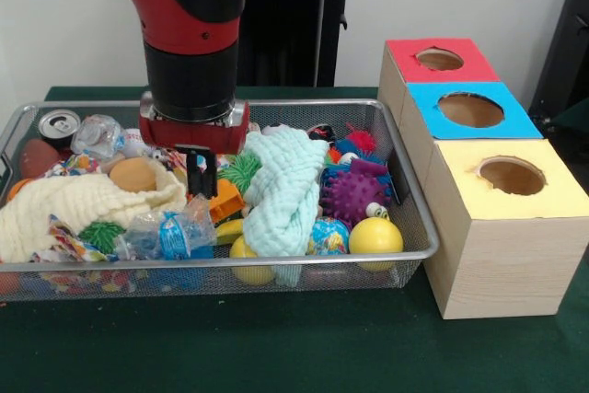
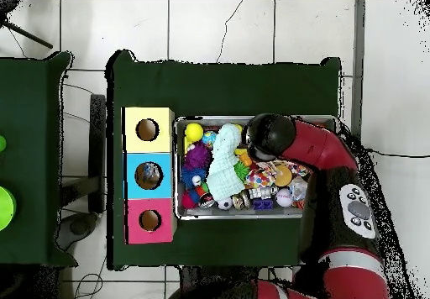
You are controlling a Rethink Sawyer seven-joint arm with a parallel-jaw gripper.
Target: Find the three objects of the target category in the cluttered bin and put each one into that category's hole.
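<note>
The wire mesh bin (image 1: pixel 313 104) is full of toys and cloths; it also shows in the overhead view (image 2: pixel 210 217). One clear crinkly bottle (image 1: pixel 170 232) with a blue label lies at the bin's front edge. A second clear bottle (image 1: pixel 97 133) lies at the back left beside a silver can. A third bottle shows inside the blue box's hole in the overhead view. My gripper (image 1: pixel 201 172) hangs low in the middle of the bin, just above an orange toy (image 1: pixel 225 200), up and to the right of the front bottle. In the overhead view the arm (image 2: pixel 269 136) hides the gripper.
Three wooden boxes stand right of the bin, with red (image 1: pixel 405 57), blue (image 1: pixel 423 108) and yellow (image 1: pixel 460 186) tops, each with a round hole. A cream cloth (image 1: pixel 74 204), a mint cloth (image 1: pixel 285 186), a purple spiky ball (image 1: pixel 354 195) and a yellow ball (image 1: pixel 375 236) crowd the bin.
</note>
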